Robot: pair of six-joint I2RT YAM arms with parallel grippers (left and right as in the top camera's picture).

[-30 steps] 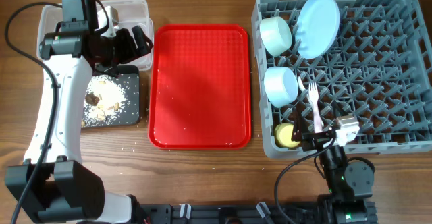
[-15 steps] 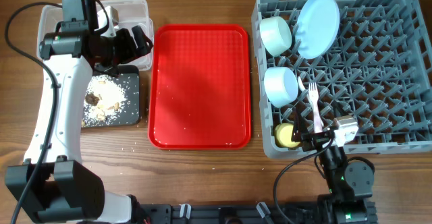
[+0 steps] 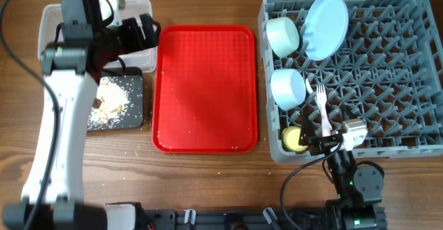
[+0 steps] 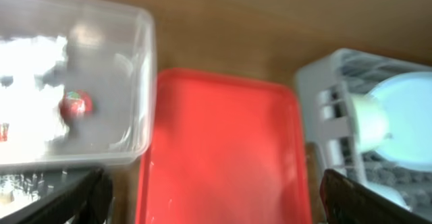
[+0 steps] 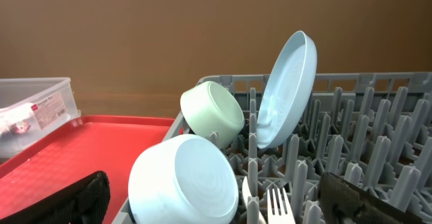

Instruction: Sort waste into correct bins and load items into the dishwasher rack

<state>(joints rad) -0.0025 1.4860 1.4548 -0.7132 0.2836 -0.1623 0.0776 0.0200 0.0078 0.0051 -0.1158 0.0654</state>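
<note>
The grey rack (image 3: pixel 387 150) on the right holds the light blue plate (image 3: pixel 327 25), pale green bowl (image 3: pixel 282 36), light blue bowl (image 3: pixel 288 88), yellow cup (image 3: pixel 294 138) and white fork (image 3: pixel 322 109). My left gripper (image 3: pixel 142 30) is open and empty above the right edge of the clear tub (image 3: pixel 52 19). A red-and-white wrapper (image 4: pixel 74 106) lies in that tub (image 4: pixel 128 69). The black tray (image 3: pixel 136 84) holds beige and brown leftovers (image 3: pixel 111 102). My right gripper (image 3: pixel 325 144) is open and empty at the rack's front edge, facing the blue bowl (image 5: pixel 182 180) and fork (image 5: pixel 280 207).
The flat red tray (image 3: pixel 204 88) lies bare between the bins and the rack. A few crumbs (image 3: pixel 128 145) lie on the wood in front of the black tray. The plate (image 5: pixel 287 89) and green bowl (image 5: pixel 212 109) stand on edge in the rack's back left.
My left arm has lifted and shifted toward the back, taking the open gripper a little further over the tub's right edge. The right arm has not moved.
</note>
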